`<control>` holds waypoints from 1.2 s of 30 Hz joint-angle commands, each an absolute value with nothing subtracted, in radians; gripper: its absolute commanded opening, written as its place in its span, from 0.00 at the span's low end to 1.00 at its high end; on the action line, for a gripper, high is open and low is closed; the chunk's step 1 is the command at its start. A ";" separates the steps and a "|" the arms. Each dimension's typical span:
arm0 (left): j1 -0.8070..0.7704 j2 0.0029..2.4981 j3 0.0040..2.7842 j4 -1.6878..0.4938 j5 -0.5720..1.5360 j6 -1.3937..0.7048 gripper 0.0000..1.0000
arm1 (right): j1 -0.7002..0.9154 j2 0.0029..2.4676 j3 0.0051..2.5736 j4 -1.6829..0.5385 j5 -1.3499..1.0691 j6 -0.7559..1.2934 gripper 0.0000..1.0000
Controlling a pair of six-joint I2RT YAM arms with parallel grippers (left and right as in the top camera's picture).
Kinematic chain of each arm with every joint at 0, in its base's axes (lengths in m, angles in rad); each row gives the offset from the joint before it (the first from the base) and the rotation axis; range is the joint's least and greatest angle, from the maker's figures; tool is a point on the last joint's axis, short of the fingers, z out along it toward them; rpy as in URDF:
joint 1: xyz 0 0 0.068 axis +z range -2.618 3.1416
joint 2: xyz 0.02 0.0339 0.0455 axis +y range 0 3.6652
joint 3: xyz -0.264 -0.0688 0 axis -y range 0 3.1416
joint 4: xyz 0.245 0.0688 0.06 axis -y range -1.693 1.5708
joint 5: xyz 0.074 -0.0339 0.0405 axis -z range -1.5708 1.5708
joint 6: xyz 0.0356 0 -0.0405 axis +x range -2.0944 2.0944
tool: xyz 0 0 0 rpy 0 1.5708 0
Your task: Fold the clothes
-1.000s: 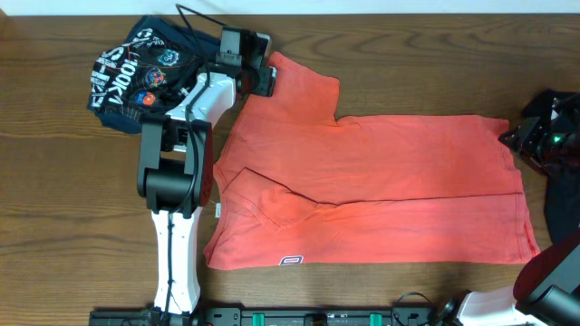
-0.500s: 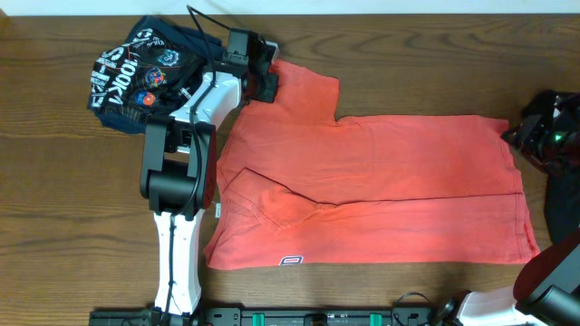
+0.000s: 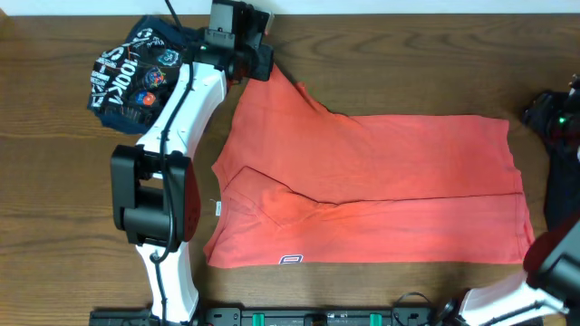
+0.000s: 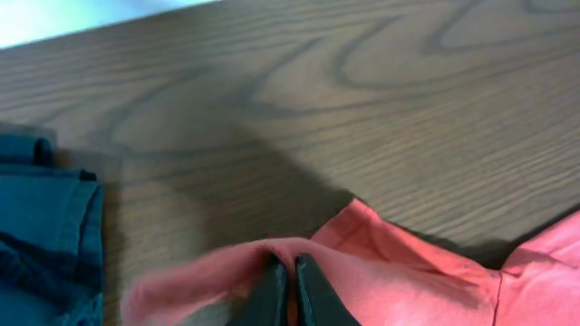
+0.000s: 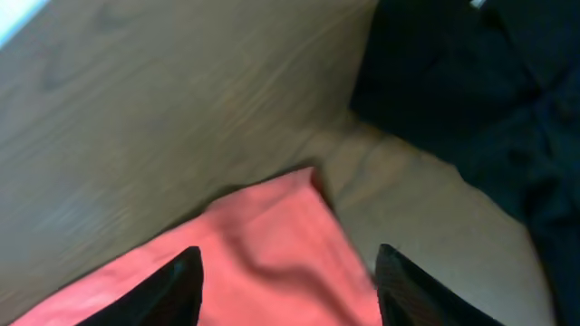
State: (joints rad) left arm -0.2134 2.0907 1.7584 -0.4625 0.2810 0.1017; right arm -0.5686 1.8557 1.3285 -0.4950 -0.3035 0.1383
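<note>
Coral-red T-shirt point(image 3: 381, 181) lies flat on the worktop point(image 3: 54, 199), long axis running from my left arm across to my right. Left fingers point(image 4: 270, 292) are pressed together on a pinch of its far sleeve; right fingers point(image 5: 177, 285) are spread, hovering over the far hem corner, gripping nothing. The shirt body lies nearward of both. Judged: the next fold carries the far edge toward me; the right side is not ready.
</note>
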 commanded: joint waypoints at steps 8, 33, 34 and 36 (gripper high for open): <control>-0.216 2.102 1.762 -0.498 0.281 0.028 0.06 | -0.552 2.080 1.339 -0.324 -0.332 0.141 0.58; -0.215 2.094 1.762 -0.554 0.279 0.025 0.06 | -0.543 2.116 1.348 -0.209 -0.424 0.178 0.01; -0.215 2.090 1.762 -0.556 0.279 0.025 0.06 | -0.553 2.099 1.348 -0.210 -0.423 0.178 0.01; -0.215 2.080 1.762 -0.556 0.278 0.026 0.06 | -0.574 2.067 1.348 -0.213 -0.423 0.178 0.01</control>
